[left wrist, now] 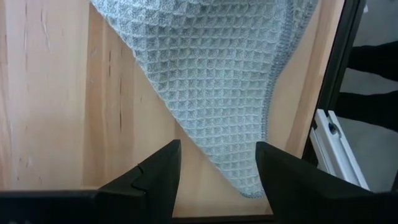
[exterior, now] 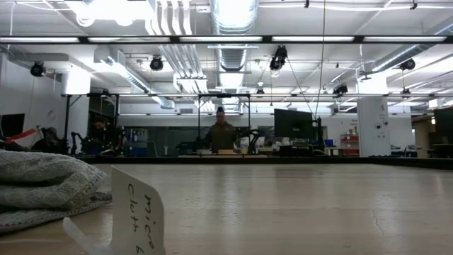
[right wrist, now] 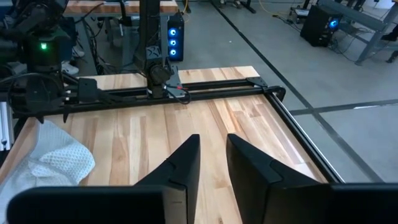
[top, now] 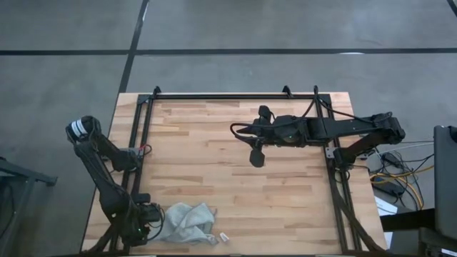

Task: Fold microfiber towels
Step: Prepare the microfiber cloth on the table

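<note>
The grey-green waffle-weave towel (top: 187, 223) lies crumpled on the wooden table near its near left corner. It also shows in the low view (exterior: 42, 188). My left gripper (top: 152, 216) is low at the towel's left side and open. In the left wrist view (left wrist: 217, 180) one corner of the towel (left wrist: 245, 180) lies flat on the wood between the two fingers, which stand on either side of it. My right gripper (top: 237, 130) hangs over the middle of the table, far from the towel. Its fingers (right wrist: 212, 165) are a narrow gap apart and empty.
A small white card with handwriting (exterior: 138, 212) stands at the near edge just right of the towel, and shows in the high view (top: 223, 236). Black frame rails (top: 143, 135) run along the table's left, far and right sides. Bare wood (top: 235, 193) lies between the arms. A person (exterior: 221, 134) stands far behind.
</note>
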Tool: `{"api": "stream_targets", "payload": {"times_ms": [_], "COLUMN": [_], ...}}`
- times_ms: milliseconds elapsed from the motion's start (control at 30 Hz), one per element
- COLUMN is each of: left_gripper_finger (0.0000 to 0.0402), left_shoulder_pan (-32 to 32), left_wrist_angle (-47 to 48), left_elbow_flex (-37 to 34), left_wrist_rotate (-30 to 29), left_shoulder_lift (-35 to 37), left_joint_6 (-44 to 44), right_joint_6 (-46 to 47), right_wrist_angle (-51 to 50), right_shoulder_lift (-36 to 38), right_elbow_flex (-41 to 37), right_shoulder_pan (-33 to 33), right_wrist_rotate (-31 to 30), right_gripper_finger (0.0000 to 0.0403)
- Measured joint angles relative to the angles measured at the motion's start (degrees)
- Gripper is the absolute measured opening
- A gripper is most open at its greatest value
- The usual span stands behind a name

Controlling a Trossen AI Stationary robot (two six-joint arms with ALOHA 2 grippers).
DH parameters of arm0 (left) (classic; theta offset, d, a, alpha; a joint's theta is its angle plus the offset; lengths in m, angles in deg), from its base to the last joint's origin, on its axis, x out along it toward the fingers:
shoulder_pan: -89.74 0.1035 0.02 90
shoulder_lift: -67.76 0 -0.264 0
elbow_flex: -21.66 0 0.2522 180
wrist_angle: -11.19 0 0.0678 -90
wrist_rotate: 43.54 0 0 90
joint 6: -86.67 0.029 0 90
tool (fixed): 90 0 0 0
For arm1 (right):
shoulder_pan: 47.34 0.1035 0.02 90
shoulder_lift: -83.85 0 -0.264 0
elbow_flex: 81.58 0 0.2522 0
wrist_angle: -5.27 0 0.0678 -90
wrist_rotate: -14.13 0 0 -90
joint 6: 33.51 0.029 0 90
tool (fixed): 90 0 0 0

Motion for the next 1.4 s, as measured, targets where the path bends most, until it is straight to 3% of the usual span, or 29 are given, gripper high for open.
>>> {"api": "stream_targets", "payload": {"times_ms": [700,867,1067,1400], "left_gripper_finger": [0.0211,0.0211,0.0211,0.0211], "left_shoulder_pan": [-0.7,-2.3,-3.9,-5.1], "left_wrist_angle": [-2.4,-5.3,-7.5,-15.9], "left_elbow_flex": [-0.2,-0.2,0.0,1.1], "left_wrist_rotate": [-0.1,2.3,9.7,10.3], "left_shoulder_lift": [-0.7,-2.7,-5.0,-7.0], "left_joint_6": [0.6,1.0,0.3,-1.7], "right_joint_6": [0.0,0.0,0.0,0.0], "right_wrist_angle": [0.0,0.0,0.0,0.0], "right_shoulder_lift": [0.0,0.0,0.0,0.0], "right_elbow_flex": [0.0,0.0,0.0,0.0], "right_shoulder_pan": [0.0,0.0,0.0,0.0], "right_wrist_rotate": [0.0,0.0,0.0,0.0], "right_gripper_finger": [0.008,0.0072,0.0068,0.0081]}}
